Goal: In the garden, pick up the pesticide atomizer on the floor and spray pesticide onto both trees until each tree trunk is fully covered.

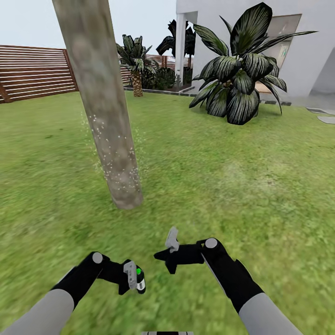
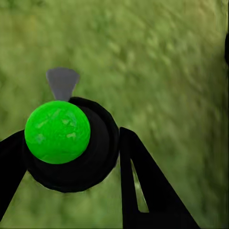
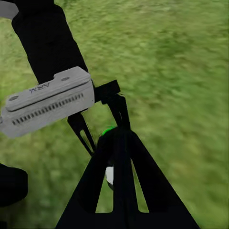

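While my left gripper (image 1: 135,279) clamps the atomizer (image 1: 139,278), specks dot only the lower tree trunk (image 1: 104,107); second tree's untouched, I reckon. Right gripper (image 1: 170,253): empty.

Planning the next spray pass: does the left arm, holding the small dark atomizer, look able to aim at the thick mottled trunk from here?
Probably yes: open lawn lies between the left end effector, shut on the atomizer, and the trunk.

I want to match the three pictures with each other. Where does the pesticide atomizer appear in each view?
Head view: the pesticide atomizer is low, left of centre, held in the left gripper.
Left wrist view: its green dot and dark body fill the lower left.
Right wrist view: a green glint behind black fingers.
Shared landmark: the lawn.
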{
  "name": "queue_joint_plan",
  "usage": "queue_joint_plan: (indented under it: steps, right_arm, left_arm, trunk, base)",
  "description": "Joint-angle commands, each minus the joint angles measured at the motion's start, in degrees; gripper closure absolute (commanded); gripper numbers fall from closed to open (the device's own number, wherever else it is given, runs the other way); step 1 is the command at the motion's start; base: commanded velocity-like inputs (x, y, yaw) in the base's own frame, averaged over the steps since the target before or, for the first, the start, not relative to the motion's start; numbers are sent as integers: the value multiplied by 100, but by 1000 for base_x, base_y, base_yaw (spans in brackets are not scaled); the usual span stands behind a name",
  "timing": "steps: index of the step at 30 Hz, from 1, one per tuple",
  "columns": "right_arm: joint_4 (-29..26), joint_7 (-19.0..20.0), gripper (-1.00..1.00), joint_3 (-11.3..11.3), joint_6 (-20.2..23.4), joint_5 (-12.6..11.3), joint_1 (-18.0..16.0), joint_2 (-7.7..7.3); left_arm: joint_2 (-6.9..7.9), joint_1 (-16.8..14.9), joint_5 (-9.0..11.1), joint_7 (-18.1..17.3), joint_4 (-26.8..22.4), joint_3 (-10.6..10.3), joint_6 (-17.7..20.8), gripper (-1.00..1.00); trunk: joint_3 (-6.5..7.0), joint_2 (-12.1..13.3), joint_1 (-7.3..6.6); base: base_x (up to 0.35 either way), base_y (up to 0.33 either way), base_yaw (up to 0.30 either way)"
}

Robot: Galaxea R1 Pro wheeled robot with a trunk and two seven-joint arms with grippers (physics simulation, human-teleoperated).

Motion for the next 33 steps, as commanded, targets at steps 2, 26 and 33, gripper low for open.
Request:
queue_joint_plan:
  steps: [2,26,33]
  right_arm:
    - [1,0,100,5,-2,5,0,-4]
    - [27,-7,100,-46,-11,337,0,-44]
    - [21,-6,100,-47,-11,337,0,-44]
  left_arm:
    - [-39,0,2,-32,-49,-1,-28,100]
    - [-65,-197,609,-1066,-386,69,-199,100]
    - [-179,-202,612,-1083,-442,61,-196,100]
  trunk:
    - [0,0,0]
    - [0,0,0]
    - [0,0,0]
  base:
    - [0,0,0]
    - [0,0,0]
    - [0,0,0]
